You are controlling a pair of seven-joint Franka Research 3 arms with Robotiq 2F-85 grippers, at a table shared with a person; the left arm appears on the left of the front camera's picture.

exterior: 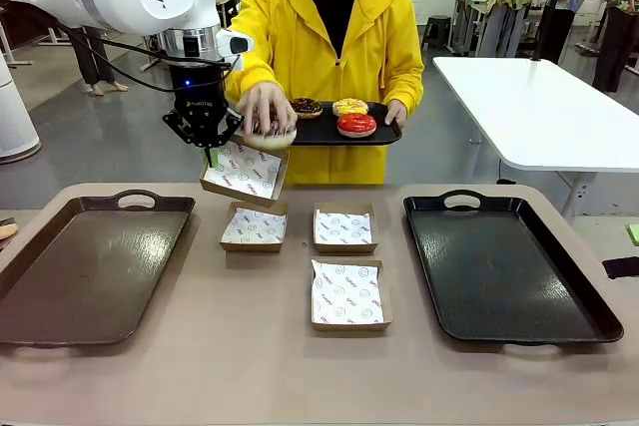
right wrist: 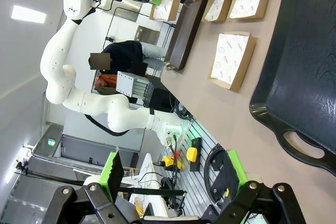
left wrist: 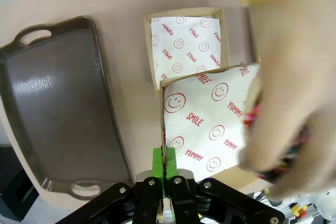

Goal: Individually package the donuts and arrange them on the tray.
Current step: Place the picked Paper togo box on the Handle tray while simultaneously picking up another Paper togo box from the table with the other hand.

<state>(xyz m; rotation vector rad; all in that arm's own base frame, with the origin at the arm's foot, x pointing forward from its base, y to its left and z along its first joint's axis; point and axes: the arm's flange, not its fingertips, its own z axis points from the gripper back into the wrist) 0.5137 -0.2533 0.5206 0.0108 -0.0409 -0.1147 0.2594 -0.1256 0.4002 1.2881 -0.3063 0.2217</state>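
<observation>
Left gripper is pinched tight on the rim of a raised paper box. The person's hand lowers a sprinkled donut into it, the fingers hiding most of it. Three other donuts sit on the person's black tray. Right gripper gapes wide, holding nothing.

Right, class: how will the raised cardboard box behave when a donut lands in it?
The box looks thin and light, so it probably sags or tilts away from the left gripper. Its paper liner may let the donut slide.
</observation>
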